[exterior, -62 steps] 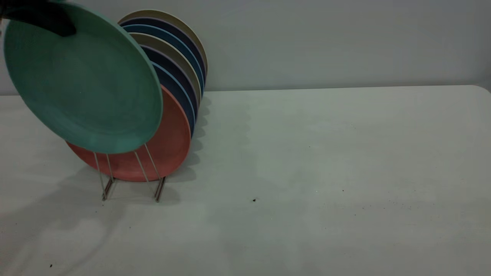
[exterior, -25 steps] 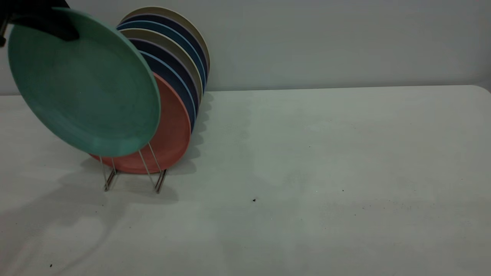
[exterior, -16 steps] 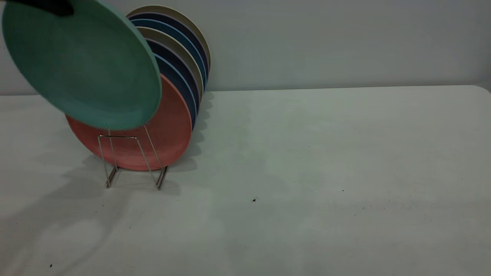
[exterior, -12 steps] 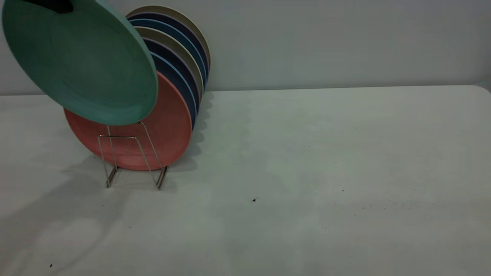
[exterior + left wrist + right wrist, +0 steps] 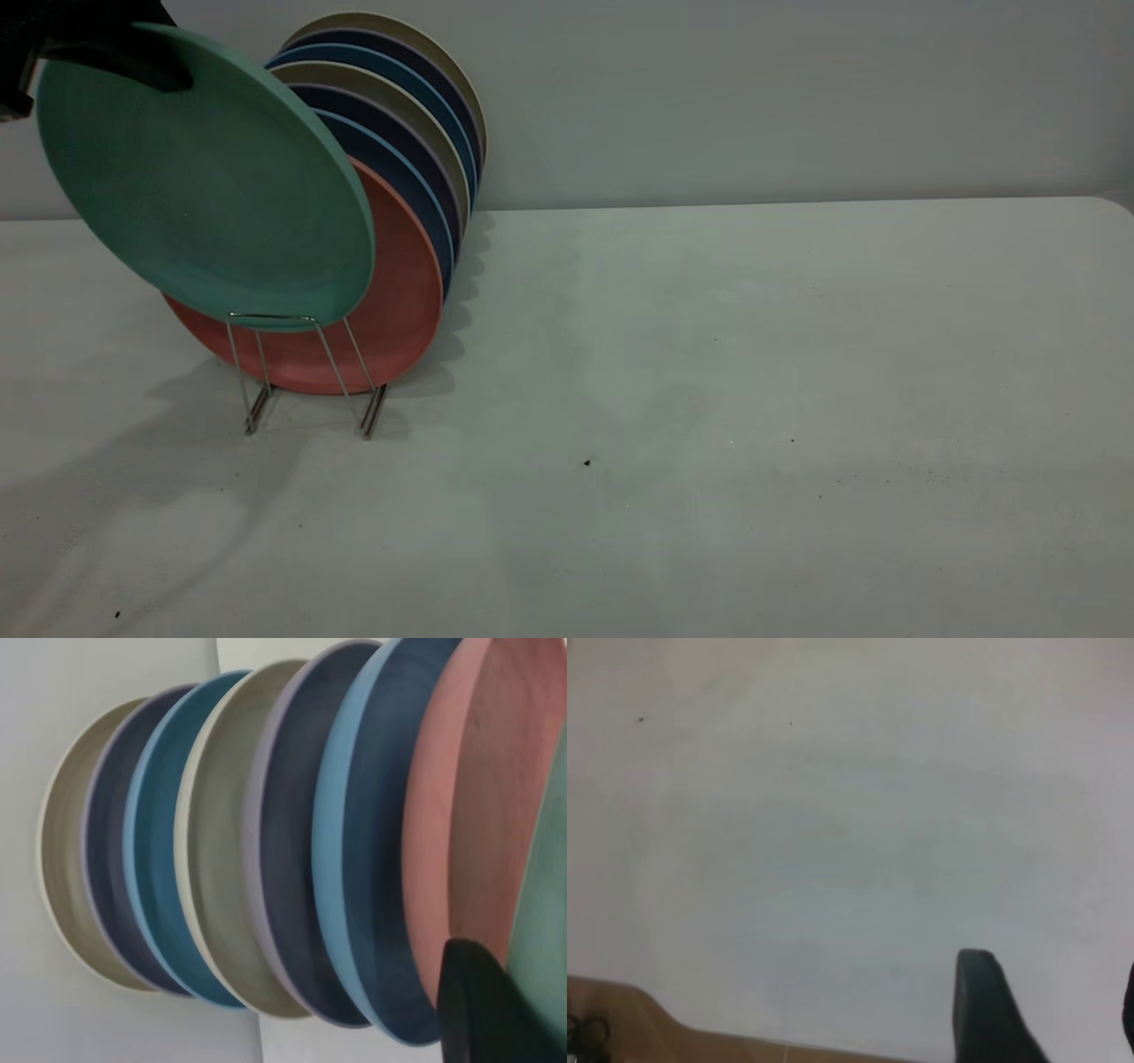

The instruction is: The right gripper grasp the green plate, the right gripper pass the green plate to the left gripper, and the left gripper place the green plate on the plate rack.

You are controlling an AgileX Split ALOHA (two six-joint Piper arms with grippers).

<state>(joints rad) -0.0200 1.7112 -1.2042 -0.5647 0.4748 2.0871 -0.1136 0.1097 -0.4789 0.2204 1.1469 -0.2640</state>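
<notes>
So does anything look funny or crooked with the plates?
Yes: the round teal-green plastic plate isn't slotted in. The black left gripper holds its top edge, and it hangs tilted before the salmon-pink plate, over the silver wire rack.

A row of plates stands on edge, packed face to face: a beige plate [image 5: 66, 895] at the far end, then a dark navy plate [image 5: 111, 904], a teal-blue plate [image 5: 155, 895], another beige plate [image 5: 221, 886], a second dark navy plate [image 5: 292, 877], a lighter blue-rimmed plate [image 5: 376, 868] and the salmon-pink plate [image 5: 478, 815]. Closest to the camera, a sliver of the green plate [image 5: 545, 930] overlaps the pink one. A black finger of the left gripper [image 5: 483, 1010] lies against the green plate's rim; whether the other finger closes on it is out of sight.
</notes>
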